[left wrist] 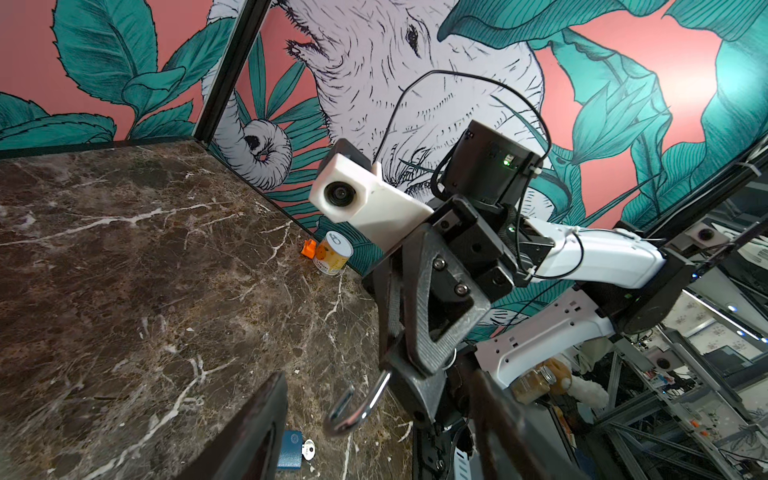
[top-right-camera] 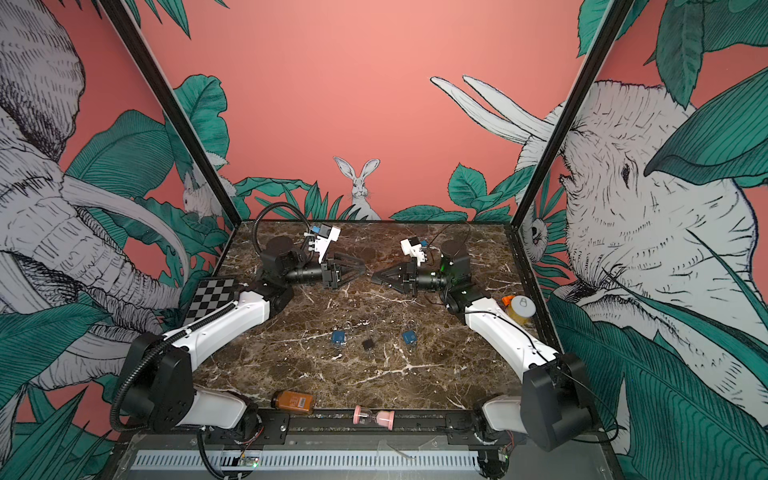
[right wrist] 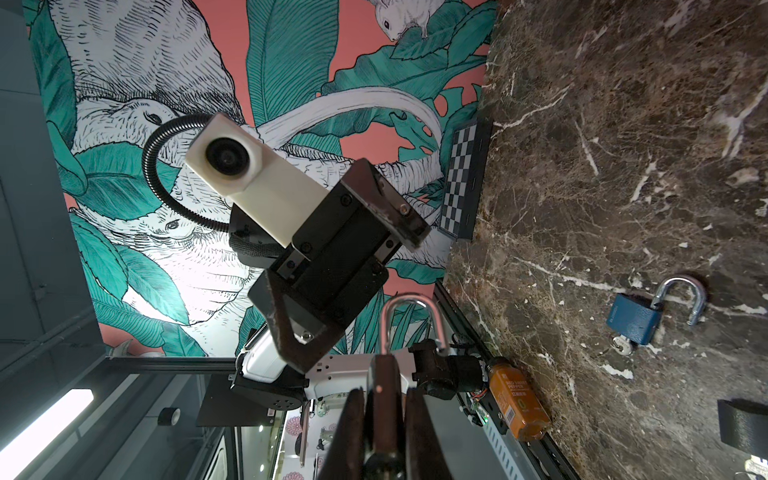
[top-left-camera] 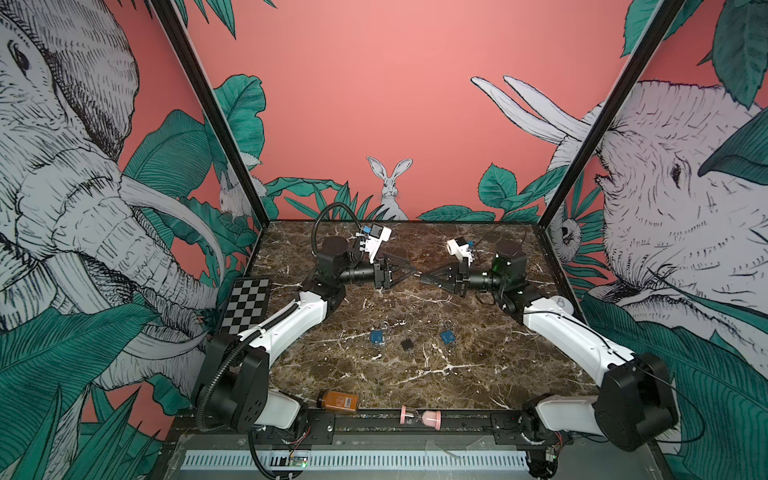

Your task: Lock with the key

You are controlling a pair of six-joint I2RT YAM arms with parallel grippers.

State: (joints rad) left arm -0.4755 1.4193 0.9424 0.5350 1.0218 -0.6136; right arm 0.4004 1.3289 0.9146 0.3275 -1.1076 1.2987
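Note:
My right gripper (top-left-camera: pixel 422 276) (right wrist: pixel 384 390) is shut on the dark body of a padlock (right wrist: pixel 384 374) and holds it above the table. The padlock's silver shackle (right wrist: pixel 409 320) (left wrist: pixel 357 403) points at my left gripper (top-left-camera: pixel 415 272) (left wrist: pixel 374 395). That gripper is open, with its two fingers standing on either side of the shackle and not touching it. I see no key in the held padlock. Two blue padlocks (top-left-camera: pixel 377 336) (top-left-camera: pixel 447 336) lie on the marble table. One of these blue padlocks (right wrist: pixel 633 318) has its shackle open and a key (right wrist: pixel 621 344) in it.
A small black padlock (top-left-camera: pixel 407 344) lies between the blue ones. An amber bottle (top-left-camera: pixel 337 402) and a pink hourglass (top-left-camera: pixel 420 417) lie at the front edge. A checkerboard (top-left-camera: pixel 247 305) leans at the left wall. A can (top-right-camera: pixel 521 309) stands by the right wall.

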